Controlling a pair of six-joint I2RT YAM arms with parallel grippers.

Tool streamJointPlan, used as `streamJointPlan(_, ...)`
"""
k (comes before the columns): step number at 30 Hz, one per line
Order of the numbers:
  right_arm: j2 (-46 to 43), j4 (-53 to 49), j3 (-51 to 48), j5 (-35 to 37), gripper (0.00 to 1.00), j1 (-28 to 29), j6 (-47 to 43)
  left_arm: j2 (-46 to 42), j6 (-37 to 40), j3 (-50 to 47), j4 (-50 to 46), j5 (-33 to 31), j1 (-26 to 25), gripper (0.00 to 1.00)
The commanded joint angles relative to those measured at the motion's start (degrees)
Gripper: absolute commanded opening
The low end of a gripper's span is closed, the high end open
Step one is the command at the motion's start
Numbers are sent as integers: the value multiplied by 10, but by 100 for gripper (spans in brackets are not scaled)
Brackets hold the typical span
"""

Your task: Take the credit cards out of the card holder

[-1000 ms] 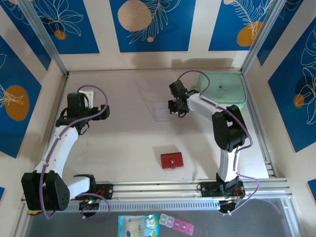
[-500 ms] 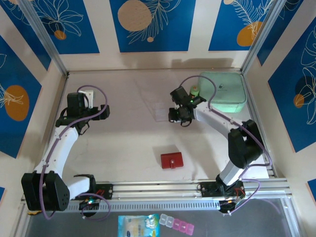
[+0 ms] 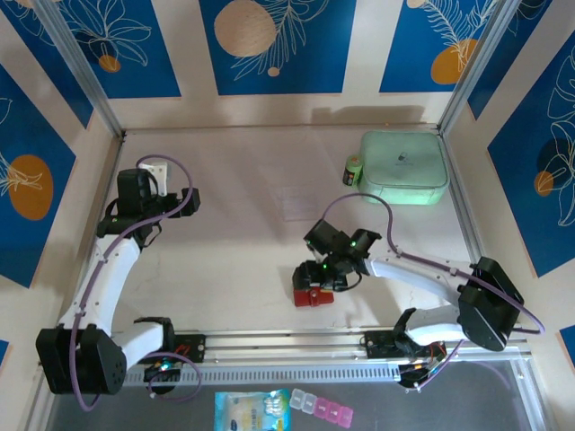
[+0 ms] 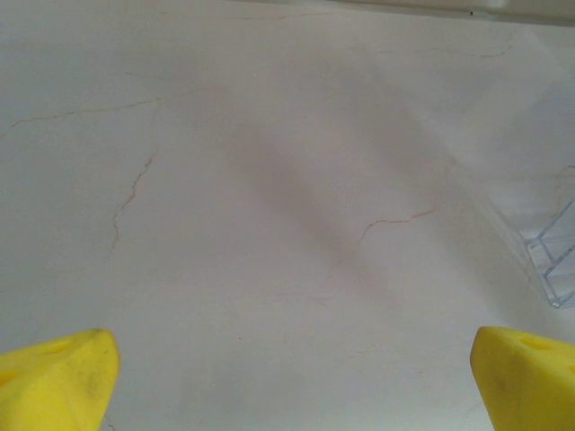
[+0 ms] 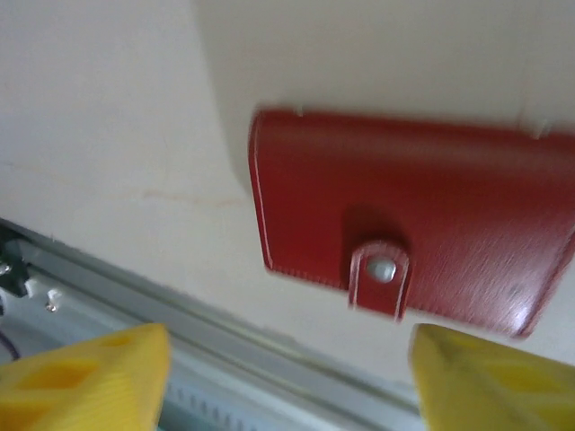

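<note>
Right end effector [image 3: 316,285] nearer — pale table [image 3: 234,242]

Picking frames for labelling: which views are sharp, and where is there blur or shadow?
Right wrist view: blurred; the small red leather snap wallet and the right claw look soft-edged. Left wrist view: crisp hairline cracks on the pale table, one faint diagonal shadow band. Top external view: sharp, evenly lit, soft shadows.
</note>
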Motion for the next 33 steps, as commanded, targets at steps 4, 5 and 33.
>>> streamJointPlan(4, -19, 44, -67, -75, 90, 25, 53, -24, -10, -2, 5, 27, -4, 100)
streamJointPlan(5, -19, 54, -77, -78, 91, 25, 54, -27, -9, -3, 5, 26, -4, 100)
streamJointPlan(33, 189, 64, 72, -50, 95, -63, -35, -17, 6, -9, 6, 1, -4, 100)
